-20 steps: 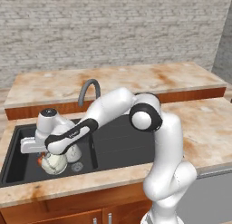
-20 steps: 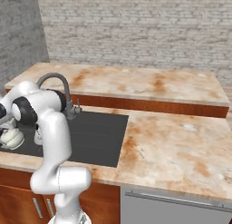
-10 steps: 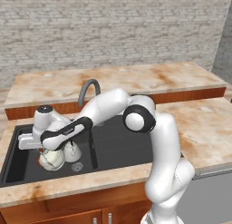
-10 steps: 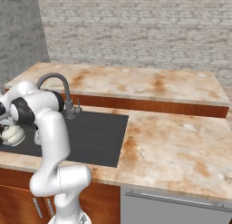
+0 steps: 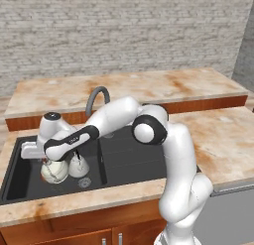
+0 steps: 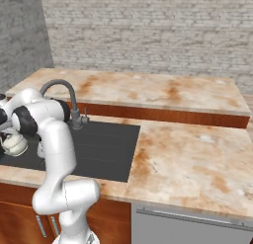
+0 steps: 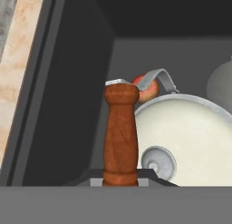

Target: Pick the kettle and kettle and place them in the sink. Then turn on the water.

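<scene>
My gripper (image 7: 120, 178) is shut on the upright reddish-brown handle (image 7: 120, 132) of a whitish kettle (image 7: 190, 137) with a small round lid knob. This kettle (image 5: 54, 170) hangs low in the left basin of the black sink (image 5: 134, 159), under my hand; whether it touches the floor I cannot tell. It also shows at the far left of the right base view as the kettle (image 6: 15, 146). The second kettle (image 5: 78, 165) stands right beside it in the same basin and appears grey at the hand view's right edge (image 7: 222, 82). No water is in view at the tap (image 5: 96, 95).
A small red apple (image 7: 147, 89) lies behind the held kettle on the basin's floor. The left basin wall (image 7: 68, 105) rises close beside the handle. A round drain (image 5: 84, 182) sits in front of the kettles. Marble counter (image 5: 218, 140) surrounds the sink (image 6: 104, 149).
The hand and the held kettle have drifted slightly left inside the left basin. The grip has stayed shut and the second kettle has not moved.
</scene>
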### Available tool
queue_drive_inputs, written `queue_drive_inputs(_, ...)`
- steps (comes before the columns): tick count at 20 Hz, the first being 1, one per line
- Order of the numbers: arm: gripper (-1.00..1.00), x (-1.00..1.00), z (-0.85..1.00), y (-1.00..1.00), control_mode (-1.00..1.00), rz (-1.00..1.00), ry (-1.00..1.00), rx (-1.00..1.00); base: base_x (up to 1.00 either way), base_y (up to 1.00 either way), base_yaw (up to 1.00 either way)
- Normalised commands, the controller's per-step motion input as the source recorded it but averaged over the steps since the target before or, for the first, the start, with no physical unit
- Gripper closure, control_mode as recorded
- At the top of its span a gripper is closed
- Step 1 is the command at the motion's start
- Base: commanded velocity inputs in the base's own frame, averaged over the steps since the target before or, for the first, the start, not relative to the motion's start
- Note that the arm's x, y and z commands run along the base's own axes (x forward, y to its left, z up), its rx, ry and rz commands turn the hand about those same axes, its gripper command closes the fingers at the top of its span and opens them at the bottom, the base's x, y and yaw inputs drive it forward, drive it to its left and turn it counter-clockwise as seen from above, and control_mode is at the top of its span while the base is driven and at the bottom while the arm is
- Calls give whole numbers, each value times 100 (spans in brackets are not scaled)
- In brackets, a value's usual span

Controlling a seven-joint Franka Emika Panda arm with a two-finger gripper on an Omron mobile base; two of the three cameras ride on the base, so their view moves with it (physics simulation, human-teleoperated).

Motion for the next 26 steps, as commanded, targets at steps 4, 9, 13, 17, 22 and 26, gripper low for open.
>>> queue_drive_inputs(4,100,5,-9,0,-100,0,0,13,0,0,0)
queue_drive_inputs(9,100,0,-19,0,-100,0,0,12,0,0,0)
queue_drive_inputs(13,100,0,-16,0,-100,0,0,6,0,0,0)
queue_drive_inputs(17,100,0,-22,0,-100,0,0,5,0,0,0)
queue_drive_inputs(22,100,0,-12,0,-100,0,1,5,0,0,0)
queue_drive_inputs(26,100,0,-1,0,-100,0,1,0,0,0,0)
